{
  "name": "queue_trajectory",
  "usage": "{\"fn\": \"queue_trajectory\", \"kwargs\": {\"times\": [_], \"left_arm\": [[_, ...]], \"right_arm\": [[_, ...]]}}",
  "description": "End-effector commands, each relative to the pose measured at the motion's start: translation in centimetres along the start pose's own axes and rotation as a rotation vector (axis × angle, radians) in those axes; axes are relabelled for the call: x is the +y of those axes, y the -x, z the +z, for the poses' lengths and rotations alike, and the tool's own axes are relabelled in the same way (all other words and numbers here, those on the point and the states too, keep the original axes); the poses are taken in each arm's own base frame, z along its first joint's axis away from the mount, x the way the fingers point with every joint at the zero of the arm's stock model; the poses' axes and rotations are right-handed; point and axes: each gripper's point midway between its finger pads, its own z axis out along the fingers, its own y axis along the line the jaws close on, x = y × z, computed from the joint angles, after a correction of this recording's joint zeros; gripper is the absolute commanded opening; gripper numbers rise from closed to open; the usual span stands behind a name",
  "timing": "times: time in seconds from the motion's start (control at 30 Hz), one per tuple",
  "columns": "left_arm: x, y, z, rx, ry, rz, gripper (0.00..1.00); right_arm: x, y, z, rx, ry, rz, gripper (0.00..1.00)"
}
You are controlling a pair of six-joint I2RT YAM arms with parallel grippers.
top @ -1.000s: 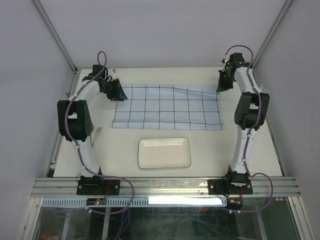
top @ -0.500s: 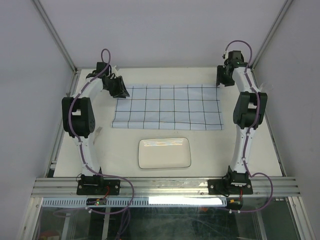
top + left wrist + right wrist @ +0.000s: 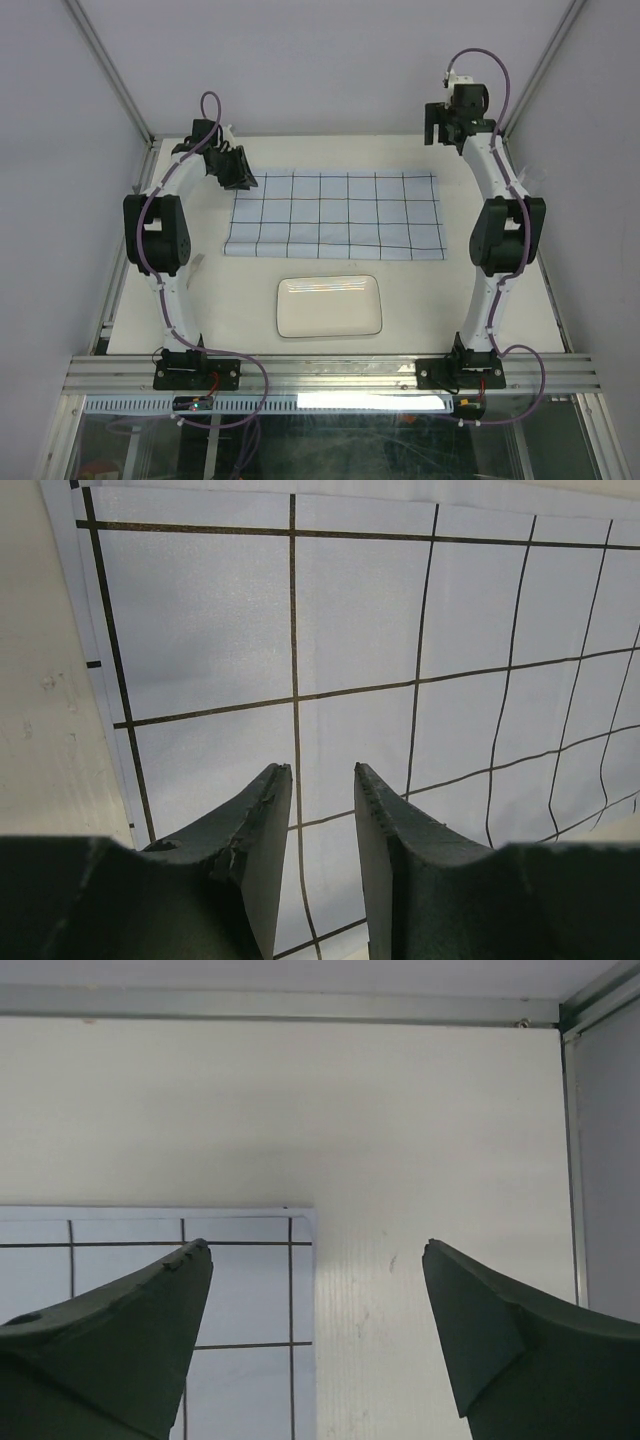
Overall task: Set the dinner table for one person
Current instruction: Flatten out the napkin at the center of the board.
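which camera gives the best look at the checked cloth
The top external view: nearly the whole cloth shows, spread flat on the table. The left wrist view shows much of the grid up close; the right wrist view only one corner.

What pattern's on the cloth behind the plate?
The cloth is pale blue with thin dark grid lines. It shows best in the left wrist view.

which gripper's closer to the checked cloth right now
Left. The left gripper hangs low over the far left corner of the grid cloth. The right gripper sits much higher, above the cloth's far right corner.
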Motion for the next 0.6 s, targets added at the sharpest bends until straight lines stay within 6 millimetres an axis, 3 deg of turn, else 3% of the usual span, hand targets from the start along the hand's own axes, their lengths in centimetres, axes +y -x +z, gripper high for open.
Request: {"fn": "queue_trajectory", "kwargs": {"times": [0.0, 0.13, 0.23, 0.33, 0.57], "left_arm": [[-2.7, 3.3, -2.6, -0.123, -0.053, 0.044, 0.34], [-2.6, 2.2, -2.0, -0.135, -0.072, 0.031, 0.33], [-1.9, 1.6, -1.9, -0.139, -0.040, 0.019, 0.32], [-1.4, 0.8, -2.0, -0.158, -0.023, 0.010, 0.30], [1.9, -1.9, -4.0, -0.201, 0.153, -0.034, 0.17]], "right_arm": [[0.7, 2.8, -2.0, -0.094, 0.013, 0.022, 0.81], [3.3, -0.5, -1.1, -0.009, 0.083, 0.044, 0.41], [5.6, -2.7, -1.2, 0.052, 0.162, 0.092, 0.00], [7.9, -4.8, -2.1, 0.097, 0.249, 0.123, 0.00], [11.2, -7.2, -4.8, 0.149, 0.338, 0.127, 0.00]]}}
